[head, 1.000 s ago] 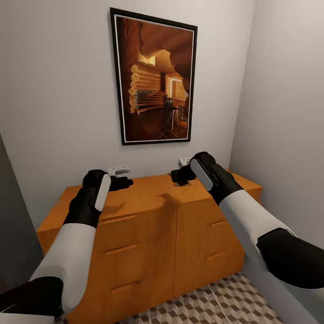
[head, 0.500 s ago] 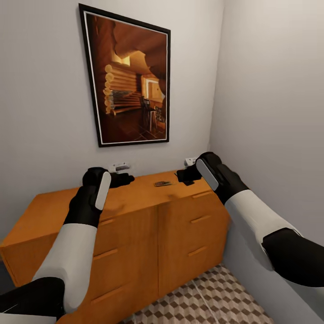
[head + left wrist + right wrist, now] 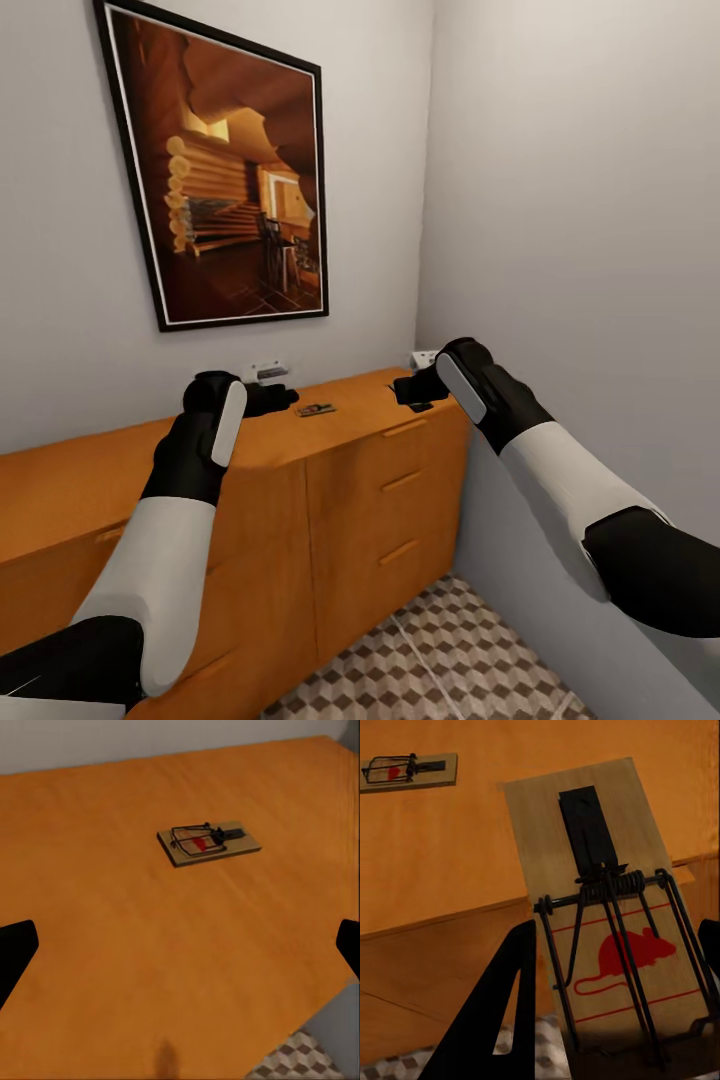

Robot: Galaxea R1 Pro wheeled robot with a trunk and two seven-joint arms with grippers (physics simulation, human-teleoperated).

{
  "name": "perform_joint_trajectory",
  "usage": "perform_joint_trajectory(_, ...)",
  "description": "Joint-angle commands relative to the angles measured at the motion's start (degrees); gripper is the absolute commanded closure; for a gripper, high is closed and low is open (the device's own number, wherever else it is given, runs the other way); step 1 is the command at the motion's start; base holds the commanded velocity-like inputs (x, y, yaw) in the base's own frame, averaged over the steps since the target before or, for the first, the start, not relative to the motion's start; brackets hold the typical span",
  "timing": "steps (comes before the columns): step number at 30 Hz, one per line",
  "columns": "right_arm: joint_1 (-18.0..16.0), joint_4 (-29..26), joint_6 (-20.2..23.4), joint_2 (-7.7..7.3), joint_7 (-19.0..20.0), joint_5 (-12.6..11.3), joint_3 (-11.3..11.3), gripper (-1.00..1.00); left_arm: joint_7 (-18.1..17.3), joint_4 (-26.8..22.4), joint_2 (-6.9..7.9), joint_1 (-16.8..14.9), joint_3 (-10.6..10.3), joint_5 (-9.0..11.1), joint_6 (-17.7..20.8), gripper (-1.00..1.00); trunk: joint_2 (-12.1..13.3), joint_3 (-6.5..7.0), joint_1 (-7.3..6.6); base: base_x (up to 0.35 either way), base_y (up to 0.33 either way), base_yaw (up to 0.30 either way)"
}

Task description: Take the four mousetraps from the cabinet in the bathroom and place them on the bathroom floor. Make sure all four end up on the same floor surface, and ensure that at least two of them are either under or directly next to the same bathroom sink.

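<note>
A framed picture [image 3: 222, 175] of a log-cabin interior hangs on pale grey walls [image 3: 570, 200] meeting at a corner.

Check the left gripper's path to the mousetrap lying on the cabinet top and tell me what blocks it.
Nothing visible blocks it. In the left wrist view the mousetrap lies alone on the cabinet top, with bare wood between it and the left gripper, whose fingers are spread wide.

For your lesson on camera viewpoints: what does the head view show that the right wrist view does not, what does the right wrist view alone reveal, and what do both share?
Head view alone: the framed picture, both arms and the tiled floor's spread. Right wrist view alone: a mousetrap held close between the right gripper's fingers, its red mouse mark readable. Shared: the cabinet top and a second mousetrap lying on it.
</note>
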Motion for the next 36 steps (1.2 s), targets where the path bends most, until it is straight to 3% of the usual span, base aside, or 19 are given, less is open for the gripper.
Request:
perform_joint_trajectory(1,-0.1,0.0,0.1,0.00,-0.2,-0.3,0.1,1.00,0.5,-0.1,-0.03,0.0,0.1,0.6,0.2,-1.00,0.0,-0.07,0.00,0.009,0.000,-0.267)
perform_joint_trajectory(29,-0.1,0.0,0.1,0.15,-0.2,-0.4,0.1,1.00,0.7,-4.4,0.73,0.0,0.1,0.6,0.5,-1.00,0.0,-0.07,0.00,0.282,0.000,-0.027)
perform_joint_trajectory(36,-0.1,0.0,0.1,0.31,-0.2,-0.4,0.1,1.00,0.7,-4.4,0.76,0.0,0.0,0.8,0.5,-1.00,0.0,-0.07,0.00,0.113,0.000,-0.003)
